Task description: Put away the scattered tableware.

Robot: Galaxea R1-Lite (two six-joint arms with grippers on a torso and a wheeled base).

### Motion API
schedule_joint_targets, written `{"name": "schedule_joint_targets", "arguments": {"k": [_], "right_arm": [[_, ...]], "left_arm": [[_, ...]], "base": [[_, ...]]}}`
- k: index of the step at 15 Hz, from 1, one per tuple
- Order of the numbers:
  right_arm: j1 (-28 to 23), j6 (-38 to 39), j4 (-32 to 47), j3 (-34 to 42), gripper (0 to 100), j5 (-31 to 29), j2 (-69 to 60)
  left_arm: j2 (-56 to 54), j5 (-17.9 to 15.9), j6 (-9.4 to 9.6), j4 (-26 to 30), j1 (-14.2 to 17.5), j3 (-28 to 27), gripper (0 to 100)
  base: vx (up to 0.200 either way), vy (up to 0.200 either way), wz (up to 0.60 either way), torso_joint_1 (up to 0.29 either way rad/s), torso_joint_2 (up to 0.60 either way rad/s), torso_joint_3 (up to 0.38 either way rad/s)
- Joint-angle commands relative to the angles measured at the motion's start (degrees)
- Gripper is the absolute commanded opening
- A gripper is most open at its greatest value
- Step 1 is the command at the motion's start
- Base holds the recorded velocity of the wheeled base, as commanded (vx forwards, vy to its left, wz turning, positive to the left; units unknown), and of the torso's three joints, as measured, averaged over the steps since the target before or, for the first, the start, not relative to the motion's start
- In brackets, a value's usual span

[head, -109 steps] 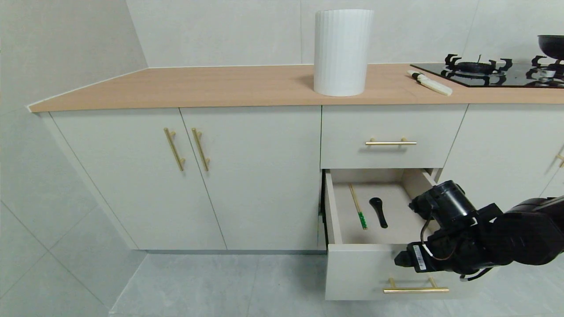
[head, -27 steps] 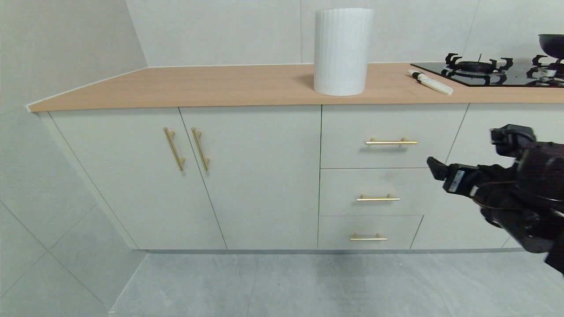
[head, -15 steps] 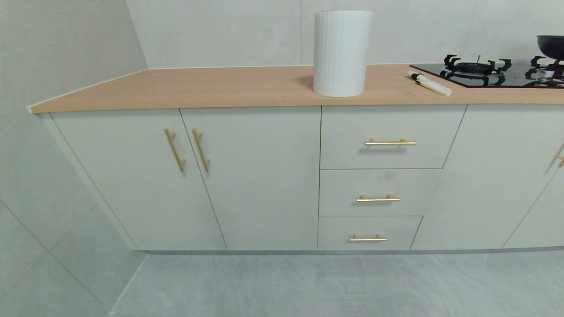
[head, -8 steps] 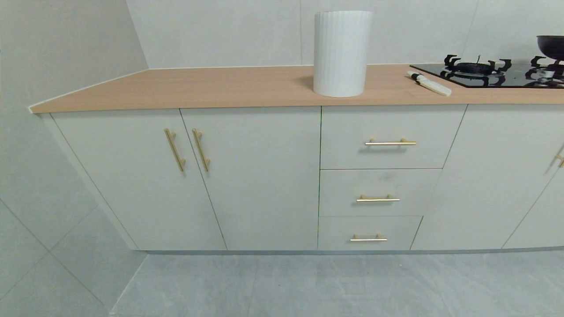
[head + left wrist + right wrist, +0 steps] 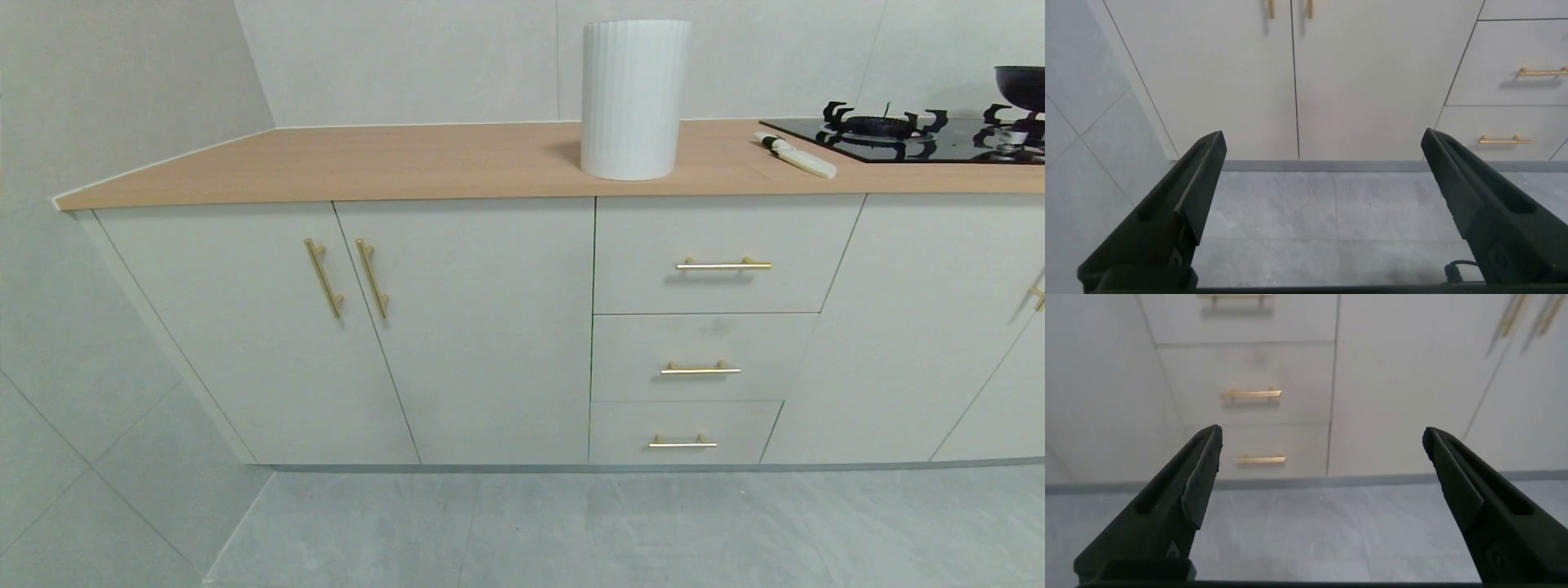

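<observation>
The middle drawer of the cabinet stands shut, as do the top drawer and the bottom drawer. A white-handled knife lies on the wooden worktop beside the hob. My left gripper is open and holds nothing; it hangs low over the grey floor, facing the cabinet doors. My right gripper is open and holds nothing too; it faces the middle drawer and the bottom drawer from a short way off.
A tall white ribbed cylinder stands on the worktop above the drawers. A black gas hob with a dark pot is at the right. Two cabinet doors with gold handles are on the left. Grey tiled floor lies in front.
The middle drawer, open earlier with chopsticks and a black spoon inside, is shut. My right arm has drawn back out of the head view. Nothing differs over the last second.
</observation>
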Motion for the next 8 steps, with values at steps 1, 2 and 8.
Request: {"name": "schedule_joint_targets", "arguments": {"k": [1,2,8], "right_arm": [[0.0,0.0,0.5,0.9,100,0.4,0.1],[0.0,-0.1,1.9,0.8,100,1.7,0.1],[0.0,-0.3,1.7,0.9,100,2.4,0.1]], "left_arm": [[0.0,0.0,0.0,0.0,0.0,0.0,100],[0.1,0.0,0.0,0.0,0.0,0.0,100],[0.0,0.0,0.0,0.0,0.0,0.0,100]], "base": [[0.0,0.0,0.0,0.0,0.0,0.0],[0.0,0.0,0.0,0.0,0.0,0.0],[0.0,0.0,0.0,0.0,0.0,0.0]]}}
